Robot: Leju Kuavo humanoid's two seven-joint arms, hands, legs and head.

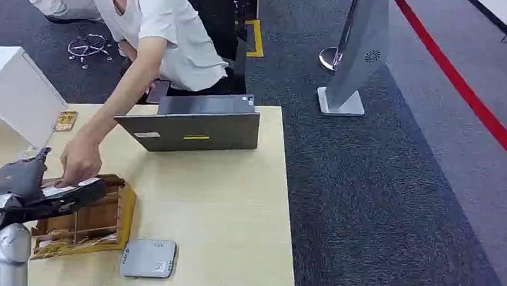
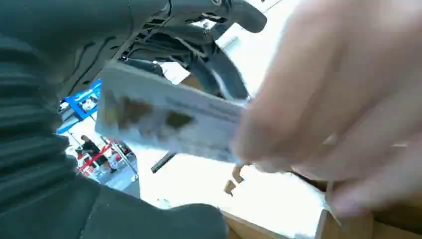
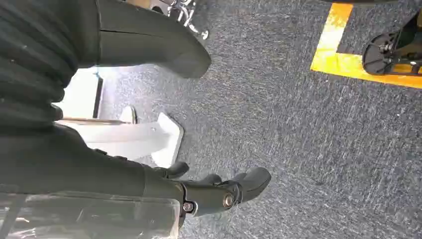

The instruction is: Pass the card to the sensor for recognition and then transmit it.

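My left hand (image 1: 26, 186) reaches over a wooden card box (image 1: 111, 217) at the table's left side and is open around a pale printed card (image 1: 71, 187). A person's hand (image 1: 79, 162) comes in from the far side and grips the card's far end. In the left wrist view the card (image 2: 164, 119) lies between my dark fingers (image 2: 199, 45) and thumb, with the person's blurred hand (image 2: 343, 109) pinching its far end. The grey square sensor (image 1: 148, 258) lies flat near the table's front edge, right of the box. My right hand (image 3: 124, 174) hangs over carpet, fingers apart, holding nothing.
A grey laptop (image 1: 194, 125) stands at the far side of the light wooden table (image 1: 223, 199), with the person leaning over behind it. A white box (image 1: 17, 90) sits at the far left. A grey kiosk stand (image 1: 352, 57) rises from the carpet to the right.
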